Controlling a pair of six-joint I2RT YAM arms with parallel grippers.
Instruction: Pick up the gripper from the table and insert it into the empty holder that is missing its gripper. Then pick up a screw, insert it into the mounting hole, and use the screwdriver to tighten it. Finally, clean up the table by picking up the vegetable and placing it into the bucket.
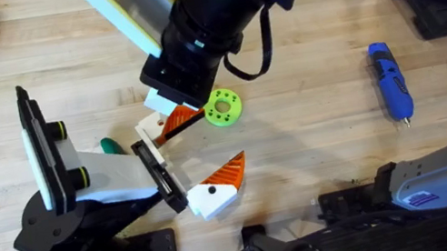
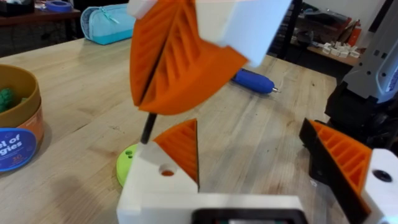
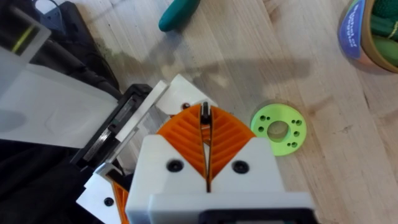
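The right end effector [image 3: 205, 121] is hovering over the holder [image 1: 94, 176] at the left of the bench [image 1: 313, 110], its orange fingers pinching shut on a thin dark screw [image 3: 204, 113] just above the gripper [image 1: 149, 131] sitting at the holder's far plate. The left end effector [image 2: 249, 134] is standing open and gripping nothing. The screwdriver [image 1: 389, 82] is lying well off to the right, and the green vegetable [image 1: 110, 145] is resting just beyond the holder.
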